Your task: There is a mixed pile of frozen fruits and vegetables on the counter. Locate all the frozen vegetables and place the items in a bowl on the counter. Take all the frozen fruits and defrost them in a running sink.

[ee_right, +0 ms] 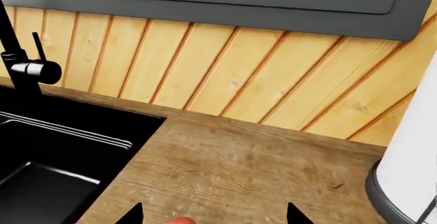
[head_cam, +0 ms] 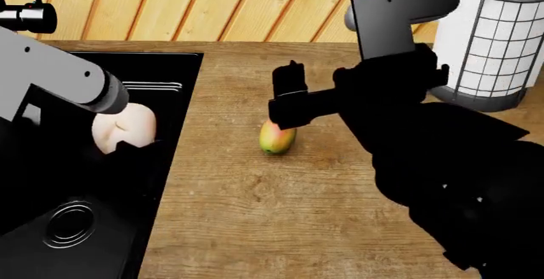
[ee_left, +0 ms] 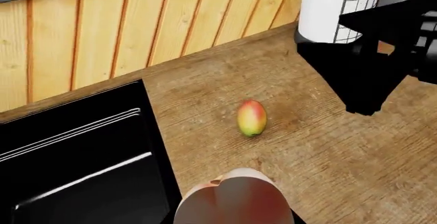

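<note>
Plank wall behind a wooden worktop

The wall point(ee_right: 259, 75) is clad in upright light-wood planks with reddish-brown seams between them. Above the planks runs a flat dark grey panel point(ee_right: 225, 1) with a thin recessed line. Along the wall's foot the planks meet the worktop directly. A white cylinder point(head_cam: 488, 43) in a black wire grid stands against the wall. Light is even and soft.
</note>
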Tool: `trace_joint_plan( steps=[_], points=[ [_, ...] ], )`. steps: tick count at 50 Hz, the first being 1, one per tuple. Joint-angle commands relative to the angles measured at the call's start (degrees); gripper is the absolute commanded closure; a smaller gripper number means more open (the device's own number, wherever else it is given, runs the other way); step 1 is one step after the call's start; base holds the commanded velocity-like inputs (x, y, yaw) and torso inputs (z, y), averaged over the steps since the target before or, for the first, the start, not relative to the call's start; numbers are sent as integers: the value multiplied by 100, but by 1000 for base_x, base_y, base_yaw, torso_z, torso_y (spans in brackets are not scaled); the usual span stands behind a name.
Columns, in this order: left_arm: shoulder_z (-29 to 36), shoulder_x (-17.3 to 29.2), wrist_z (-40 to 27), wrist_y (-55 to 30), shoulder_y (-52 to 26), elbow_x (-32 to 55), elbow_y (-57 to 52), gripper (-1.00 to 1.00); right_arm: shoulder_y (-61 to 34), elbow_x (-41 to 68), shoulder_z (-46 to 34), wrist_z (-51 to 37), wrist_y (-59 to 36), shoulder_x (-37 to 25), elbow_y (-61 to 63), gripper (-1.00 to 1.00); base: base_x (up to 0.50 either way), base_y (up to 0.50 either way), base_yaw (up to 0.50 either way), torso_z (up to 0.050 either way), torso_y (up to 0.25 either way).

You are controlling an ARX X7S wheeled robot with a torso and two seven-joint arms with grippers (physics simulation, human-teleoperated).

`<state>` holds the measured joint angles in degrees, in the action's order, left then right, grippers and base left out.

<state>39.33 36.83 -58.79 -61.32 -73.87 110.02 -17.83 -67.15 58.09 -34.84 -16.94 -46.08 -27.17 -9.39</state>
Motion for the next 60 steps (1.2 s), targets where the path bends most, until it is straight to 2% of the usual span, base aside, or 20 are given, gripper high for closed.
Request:
trace_joint_plan(
  steps=[1,4,9,21,47,60],
  points=[
    [-92,148,-38,95,-72,-96,120,100,-528,-802,-602,1041,553,897,-1672,-100,0,0,0,0,0],
    [-92,138,-235,218,-56,-63,276,100,-646,-954,-706,1279,748,1127,-2177,-100,0,0,0,0,0],
    [-127,288,-141,172,-27,19,227,100,-783,-1202,-804,1584,1164,1475,-3129,-100,0,0,0,0,0],
    [-65,279,-178,157,-50,26,237,100,-835,-1439,-935,2125,1790,2022,-4414,-100,0,0,0,0,0],
    [-13,317,-208,237,76,130,120,100,-221,-1284,-835,1944,1902,1884,-4251,-100,0,0,0,0,0],
    [52,244,-241,259,50,134,160,100,-674,-1480,-832,2613,2722,2479,-6099,-100,0,0,0,0,0]
  ],
)
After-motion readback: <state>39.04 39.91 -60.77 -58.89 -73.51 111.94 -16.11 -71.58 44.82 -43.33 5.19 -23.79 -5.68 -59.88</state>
